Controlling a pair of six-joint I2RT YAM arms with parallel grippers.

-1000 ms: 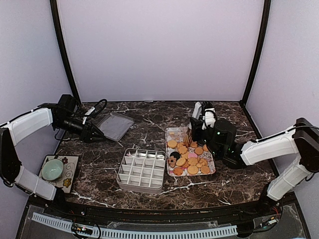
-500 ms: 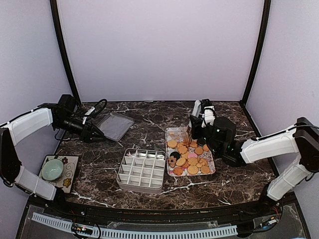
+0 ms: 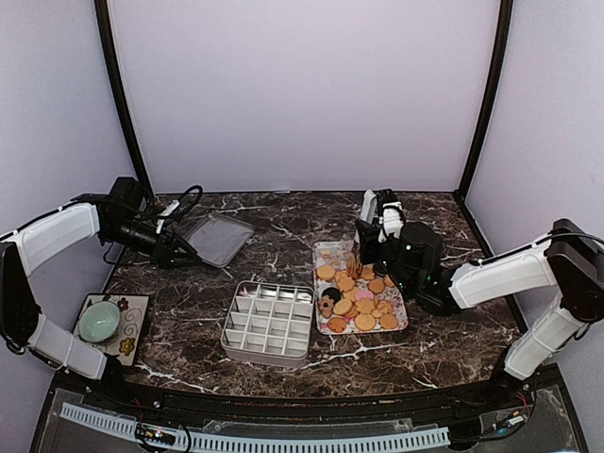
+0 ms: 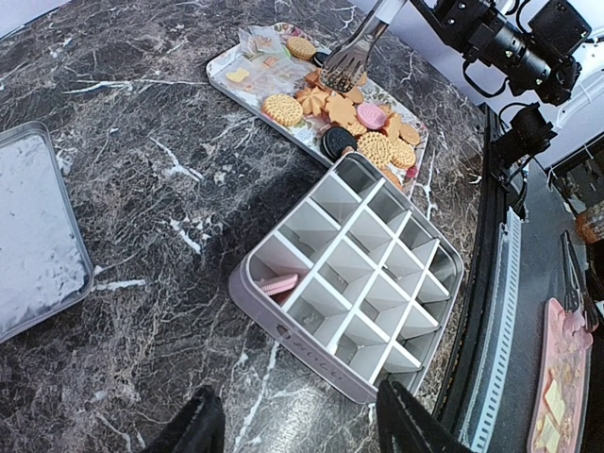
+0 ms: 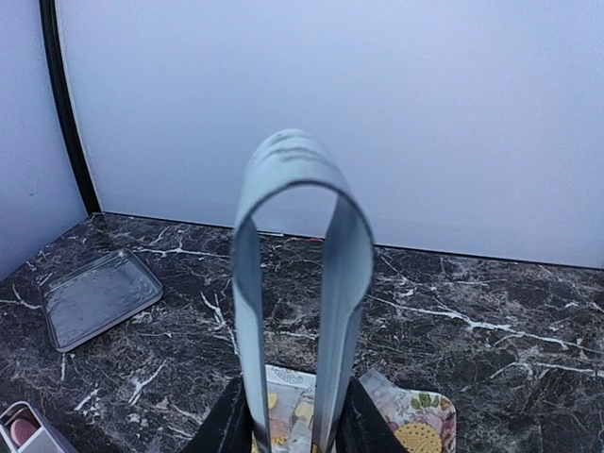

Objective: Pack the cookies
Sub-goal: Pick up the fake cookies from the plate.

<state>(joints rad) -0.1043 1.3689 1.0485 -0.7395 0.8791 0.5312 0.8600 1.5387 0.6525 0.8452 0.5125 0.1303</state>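
The cookies [image 3: 360,298] lie heaped on a flower-patterned tray [image 3: 326,250]: mostly round golden ones, some black rounds and a pink one [image 4: 370,115]. My right gripper [image 3: 371,238] is shut on metal tongs [image 5: 300,283], its black fingers [image 5: 225,427] pressing both blades. The tong tips [image 4: 344,71] hang down at the brown cookies near the tray's far end; whether they pinch one is unclear. A white grid box [image 3: 269,323] sits left of the tray with one pink cookie [image 4: 278,283] in a corner cell. My left gripper [image 3: 177,257] hovers open at far left, fingers [image 4: 200,429] empty.
A shallow metal lid [image 3: 218,238] lies at the back left beside my left gripper. A green bowl [image 3: 99,321] stands on a patterned mat [image 3: 132,344] at the near left. Dark posts frame the back corners.
My right arm has edged slightly left and back over the tray's far end, taking the tongs along. The left arm has stayed put.
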